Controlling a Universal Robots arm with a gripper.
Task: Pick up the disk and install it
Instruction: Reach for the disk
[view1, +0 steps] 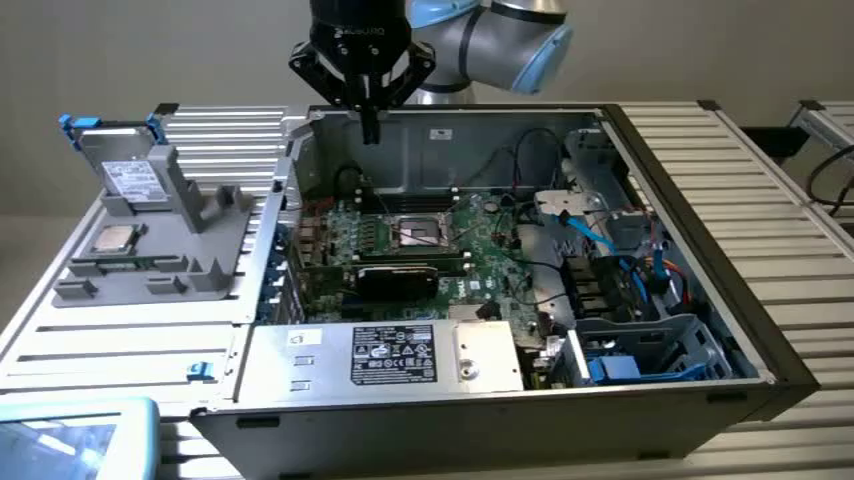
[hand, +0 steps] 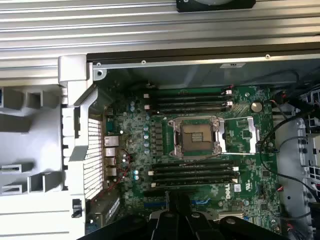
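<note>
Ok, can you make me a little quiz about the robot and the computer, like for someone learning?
1. Where is the disk? A: standing in the grey holder beside the computer case. B: inside the case. C: on top of the case.
2. True or false: the claw grips the disk.
3. Fill in: the disk's bracket is ____.
Key: 1 A. 2 false, the claw is shut on nothing. 3 blue.
</note>
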